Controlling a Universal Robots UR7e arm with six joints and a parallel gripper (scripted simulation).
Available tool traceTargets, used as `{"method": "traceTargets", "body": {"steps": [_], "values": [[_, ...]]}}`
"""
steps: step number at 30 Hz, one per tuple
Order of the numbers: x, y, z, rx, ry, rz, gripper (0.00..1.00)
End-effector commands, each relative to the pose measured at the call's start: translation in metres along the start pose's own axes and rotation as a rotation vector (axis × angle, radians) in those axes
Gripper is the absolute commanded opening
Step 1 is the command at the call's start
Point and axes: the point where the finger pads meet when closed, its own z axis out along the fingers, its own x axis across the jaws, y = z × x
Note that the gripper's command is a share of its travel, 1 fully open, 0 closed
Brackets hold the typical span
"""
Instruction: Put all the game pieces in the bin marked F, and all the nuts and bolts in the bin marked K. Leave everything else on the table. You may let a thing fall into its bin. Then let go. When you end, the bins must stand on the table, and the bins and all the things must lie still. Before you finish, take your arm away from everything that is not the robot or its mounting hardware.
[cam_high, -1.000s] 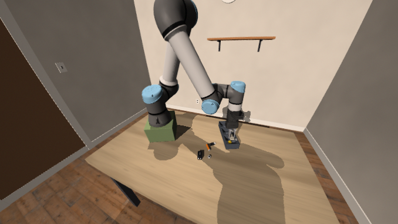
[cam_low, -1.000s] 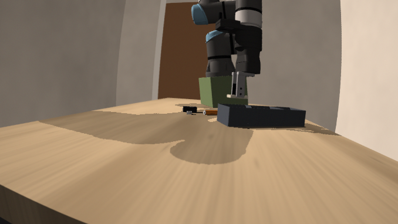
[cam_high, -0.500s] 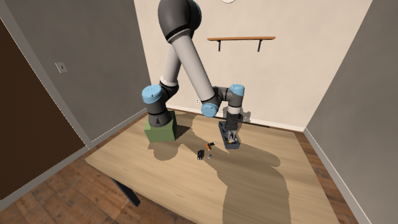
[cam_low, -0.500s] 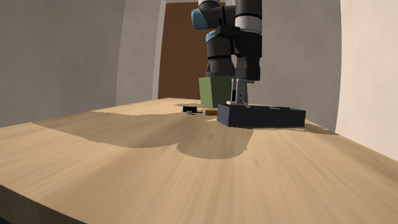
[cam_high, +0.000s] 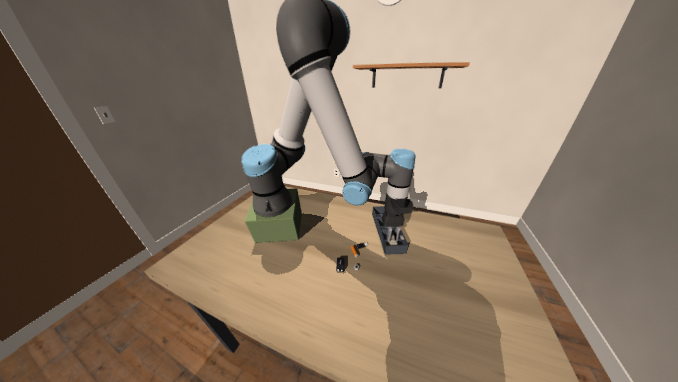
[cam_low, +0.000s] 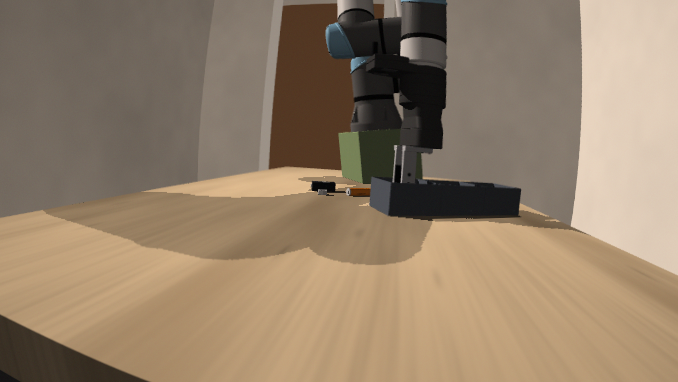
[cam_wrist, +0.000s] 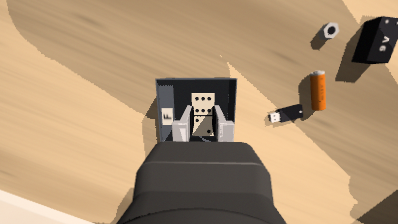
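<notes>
Gripper (cam_wrist: 203, 129) pinching domino (cam_wrist: 203, 114) over bin (cam_wrist: 165, 95) (label reads "F"); black battery (cam_wrist: 375, 41) reads "9V".

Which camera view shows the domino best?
The wrist view: the domino fills the gap between the claw's fingers, pips visible, above the bin. In the top view it is a pale speck under the wrist; in the exterior view only a thin pale edge shows.
</notes>
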Motion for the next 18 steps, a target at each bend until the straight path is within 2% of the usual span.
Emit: {"method": "traceTargets", "body": {"steps": [1, 7, 8, 18], "values": [[-0.0003, 0.0000, -0.0002, 0.001, -0.002, 0.000, 0.49], [0.0000, 0.0001, -0.0002, 0.001, -0.002, 0.000, 0.49], [0.0000, 0.0001, -0.0002, 0.001, -0.002, 0.000, 0.65], [-0.0001, 0.0001, -0.0002, 0.001, -0.002, 0.000, 0.65]]}}
